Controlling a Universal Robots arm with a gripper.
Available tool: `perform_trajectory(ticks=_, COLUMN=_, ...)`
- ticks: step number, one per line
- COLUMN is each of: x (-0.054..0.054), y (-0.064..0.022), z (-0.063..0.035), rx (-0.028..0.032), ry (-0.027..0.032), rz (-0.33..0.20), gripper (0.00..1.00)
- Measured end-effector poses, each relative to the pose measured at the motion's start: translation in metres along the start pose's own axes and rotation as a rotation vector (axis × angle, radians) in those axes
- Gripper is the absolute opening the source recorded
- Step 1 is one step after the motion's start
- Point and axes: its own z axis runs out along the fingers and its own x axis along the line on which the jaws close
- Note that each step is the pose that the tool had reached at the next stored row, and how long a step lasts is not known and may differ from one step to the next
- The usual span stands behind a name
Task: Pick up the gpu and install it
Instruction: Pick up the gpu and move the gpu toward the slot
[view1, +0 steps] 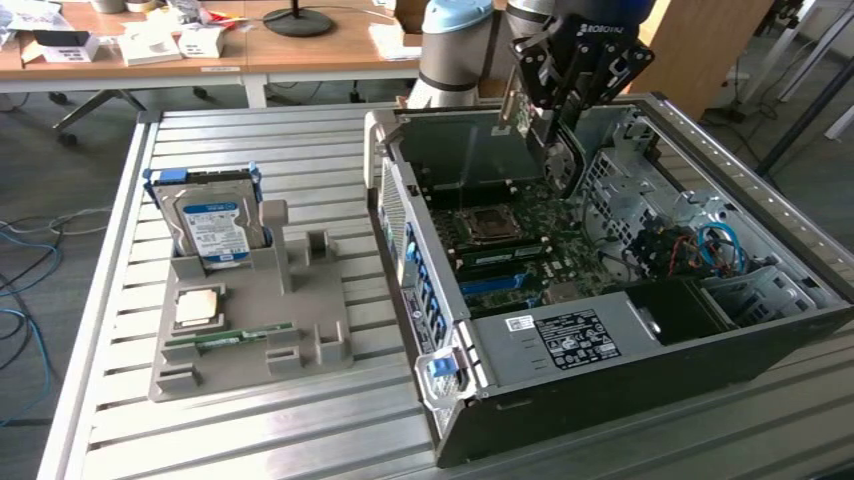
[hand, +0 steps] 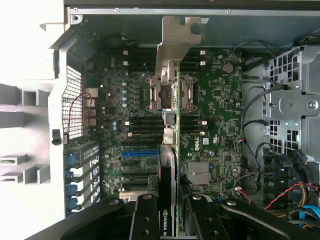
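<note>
The gpu (hand: 169, 175) hangs edge-on above the open computer case (view1: 761, 345), over the motherboard (hand: 215, 100). My gripper (hand: 170, 212) is shut on it, with black fingers (hand: 145, 215) pressing on both sides of its black cooler block. Its long silver end bracket (hand: 176, 42) points toward the rear wall of the case. In the exterior view the gripper (view1: 550, 115) hovers over the back part of the case, and the gpu (view1: 561, 160) dangles below it, well above the motherboard (view1: 534, 255). It touches no slot that I can see.
On the exterior view's left a grey fixture (view1: 247, 340) holds a hard drive (view1: 214, 225) standing upright, a processor chip (view1: 200, 305) and a memory stick (view1: 247, 335). Drive cages and loose cables (view1: 714, 245) fill the case's right side. The slatted metal table (view1: 267, 430) carries everything.
</note>
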Motion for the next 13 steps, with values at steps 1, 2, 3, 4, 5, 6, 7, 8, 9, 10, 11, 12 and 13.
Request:
perform_trajectory(ticks=1, x=0.0, y=0.0, z=0.0, rx=0.0, ry=0.0, rz=0.0, gripper=0.27)
perform_trajectory(ticks=2, x=0.0, y=0.0, z=0.0, rx=0.0, ry=0.0, rz=0.0, gripper=0.27)
perform_trajectory(ticks=3, x=0.0, y=0.0, z=0.0, rx=0.0, ry=0.0, rz=0.0, gripper=0.27)
perform_trajectory(ticks=4, x=-0.0005, y=0.0, z=0.0, rx=0.0, ry=0.0001, rz=0.0, gripper=0.27)
perform_trajectory(ticks=5, x=-0.0013, y=0.0001, z=0.0001, rx=-0.0001, ry=0.0, rz=0.0, gripper=0.27)
perform_trajectory(ticks=6, x=-0.0023, y=0.0001, z=0.0001, rx=-0.0001, ry=0.0, rz=0.0, gripper=0.27)
perform_trajectory(ticks=7, x=-0.0048, y=0.0002, z=0.0001, rx=0.0, ry=0.0, rz=0.0, gripper=0.27)
perform_trajectory(ticks=8, x=-0.0059, y=0.0002, z=0.0002, rx=-0.0001, ry=0.0, rz=0.0, gripper=0.27)
perform_trajectory(ticks=9, x=-0.0069, y=0.0003, z=0.0002, rx=0.0, ry=0.0, rz=0.0, gripper=0.27)
perform_trajectory(ticks=10, x=-0.0078, y=0.0003, z=0.0002, rx=0.0, ry=0.0001, rz=0.0, gripper=0.27)
perform_trajectory(ticks=11, x=-0.0083, y=0.0003, z=0.0002, rx=0.0, ry=0.0, rz=0.0, gripper=0.27)
perform_trajectory(ticks=12, x=-0.0083, y=0.0003, z=0.0002, rx=0.0, ry=0.0, rz=0.0, gripper=0.27)
perform_trajectory(ticks=13, x=-0.0084, y=0.0003, z=0.0002, rx=0.0, ry=0.0, rz=0.0, gripper=0.27)
